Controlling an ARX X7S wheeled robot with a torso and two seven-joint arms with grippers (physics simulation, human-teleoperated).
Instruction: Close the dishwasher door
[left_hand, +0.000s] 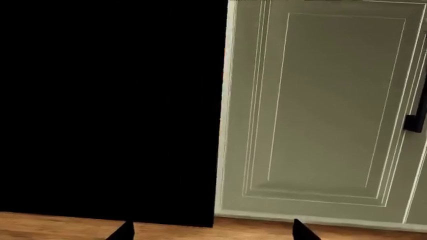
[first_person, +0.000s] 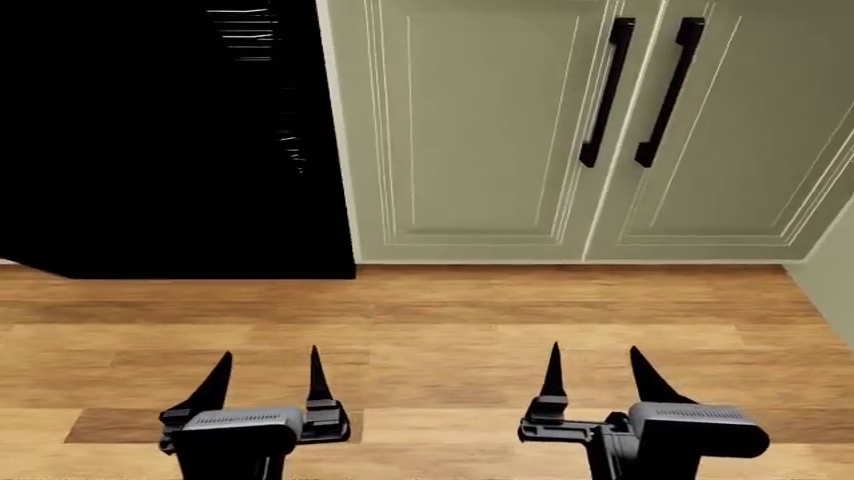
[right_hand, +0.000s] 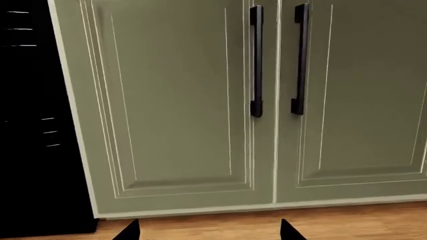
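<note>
Both dark claws, left claw (first_person: 264, 372) and right claw (first_person: 597, 370), hover wide and empty over the wooden plank floor (first_person: 441, 310). Ahead-left stands the plain black dishwasher door (first_person: 147, 180), untouched. Approach phase, I judge; next, I must move left to stand in front of it.

my head camera looks down and forward over the wood floor (first_person: 441, 320) at the cabinets. both wrist cameras sit low, close, facing them; all share the left green cabinet door (first_person: 461, 130).
</note>
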